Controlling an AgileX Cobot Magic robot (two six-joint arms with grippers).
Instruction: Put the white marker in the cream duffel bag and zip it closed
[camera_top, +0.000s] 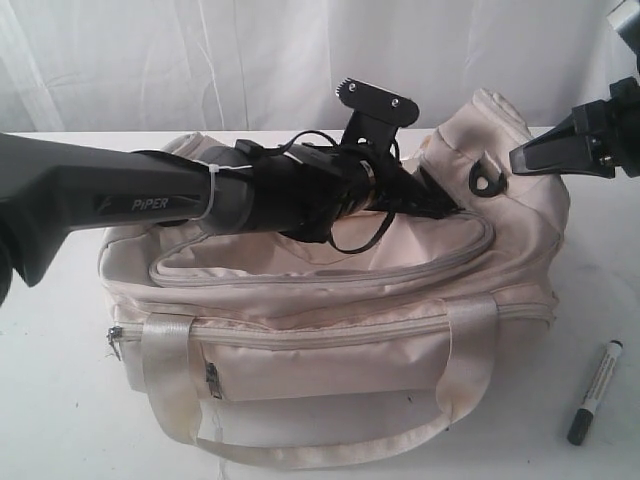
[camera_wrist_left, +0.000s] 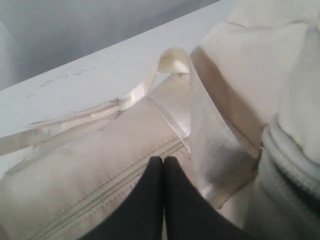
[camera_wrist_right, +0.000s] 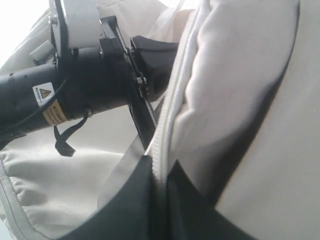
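The cream duffel bag (camera_top: 330, 330) fills the middle of the table, front pocket and webbing handles toward the camera. The white marker (camera_top: 596, 392) with its dark cap lies on the table to the right of the bag, outside it. My left gripper (camera_top: 455, 207) reaches across the top flap to its right end; its fingers (camera_wrist_left: 163, 161) are pressed together, with nothing showing between them, above a side zip (camera_wrist_left: 100, 195) and a handle strap (camera_wrist_left: 185, 115). My right gripper (camera_top: 520, 158) sits at the bag's raised right end, shut (camera_wrist_right: 160, 167) on the bag's zip edge (camera_wrist_right: 172, 110).
A black plastic strap loop (camera_top: 487, 183) sits on the bag just below the right gripper. The left arm (camera_top: 150, 195) lies low across the bag's top. A white curtain hangs behind the table. Bare tabletop (camera_top: 600, 300) surrounds the marker.
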